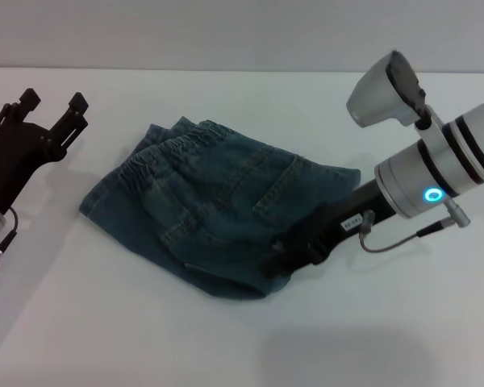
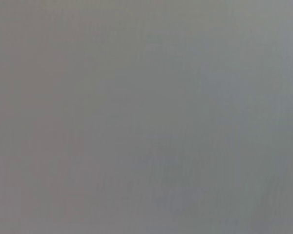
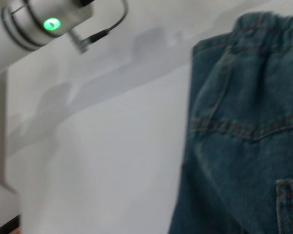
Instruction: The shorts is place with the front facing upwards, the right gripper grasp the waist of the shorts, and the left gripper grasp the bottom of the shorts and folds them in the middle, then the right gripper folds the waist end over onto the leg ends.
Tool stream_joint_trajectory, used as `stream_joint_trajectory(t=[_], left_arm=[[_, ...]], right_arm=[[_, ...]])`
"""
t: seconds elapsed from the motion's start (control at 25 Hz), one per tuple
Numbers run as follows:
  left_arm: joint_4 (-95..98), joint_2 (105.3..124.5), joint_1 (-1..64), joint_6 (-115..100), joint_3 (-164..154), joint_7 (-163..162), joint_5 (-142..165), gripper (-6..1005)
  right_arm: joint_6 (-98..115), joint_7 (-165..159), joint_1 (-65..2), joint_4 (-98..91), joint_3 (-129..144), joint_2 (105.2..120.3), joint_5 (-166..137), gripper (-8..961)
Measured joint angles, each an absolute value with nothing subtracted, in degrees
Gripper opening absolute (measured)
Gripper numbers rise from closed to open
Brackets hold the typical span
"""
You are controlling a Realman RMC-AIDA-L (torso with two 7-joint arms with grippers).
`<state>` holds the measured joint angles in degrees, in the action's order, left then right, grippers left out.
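Nearest you, the white worktop [image 1: 145,339] is bare in front of the shorts [image 1: 218,214]. Your right gripper [image 1: 281,256] comes in low from the right and is down at the near right corner of the denim shorts, its dark fingers pressed into the cloth. You cannot tell from here whether they are closed on the fabric or only resting on it. The shorts lie folded in the middle of the worktop, pockets up, with the elastic waistband at the far left edge. Farther to the left, your left gripper [image 1: 55,103] is raised, well apart from the shorts, fingers spread wide and holding nothing. Its wrist view shows only plain grey.
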<state>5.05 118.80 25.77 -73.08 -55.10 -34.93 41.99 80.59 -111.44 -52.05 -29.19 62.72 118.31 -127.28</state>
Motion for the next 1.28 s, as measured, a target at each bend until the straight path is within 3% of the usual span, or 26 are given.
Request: stream_joint_trajectory(t=[0.44, 0.88, 1.28], left_arm=[[5.0, 118.81, 25.5, -72.93, -55.11, -35.03, 41.8, 833], [5.11, 118.58, 25.79, -72.07, -54.93, -34.7, 41.58, 833], [5.65, 118.49, 25.73, -71.73, -54.61, -34.68, 41.54, 833]], right_arm=[[73.41, -112.61, -52.56, -30.42, 62.67, 117.46, -127.19, 518], [72.53, -114.04, -52.73, -32.52, 62.46, 115.59, -126.69, 518], [88.22, -111.27, -44.73, -50.45, 63.77, 118.79, -120.39, 518]])
